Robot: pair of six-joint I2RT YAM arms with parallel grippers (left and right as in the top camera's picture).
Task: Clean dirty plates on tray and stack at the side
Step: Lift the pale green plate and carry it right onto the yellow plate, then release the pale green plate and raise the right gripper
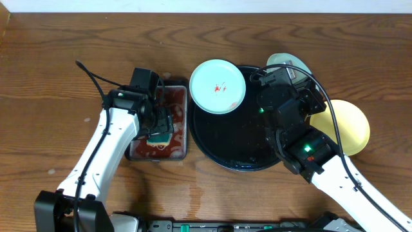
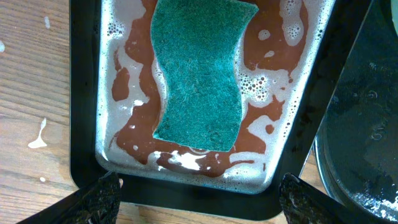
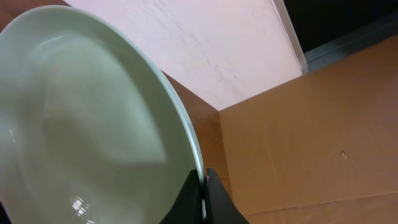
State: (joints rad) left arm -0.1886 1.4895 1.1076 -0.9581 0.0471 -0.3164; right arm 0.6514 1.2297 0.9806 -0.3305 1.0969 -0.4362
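Observation:
A pale mint-blue plate [image 1: 217, 86] with red smears lies on the upper-left rim of the round black tray [image 1: 235, 138]. My right gripper [image 1: 286, 76] is shut on the rim of a second mint plate [image 1: 288, 62], which is held tilted up past the tray's far right edge. In the right wrist view this plate [image 3: 93, 112] fills the left side, its edge pinched in the gripper [image 3: 203, 186]. A pale yellow plate [image 1: 351, 125] lies on the table right of the tray. My left gripper [image 2: 199, 199] is open above the green sponge [image 2: 199, 74].
The sponge lies in a small rectangular tray [image 1: 179, 129] of red-brown soapy water, left of the black tray [image 2: 367, 137]. White droplets [image 2: 37, 138] speckle the wood beside it. My right arm [image 1: 335, 171] crosses the tray's right side.

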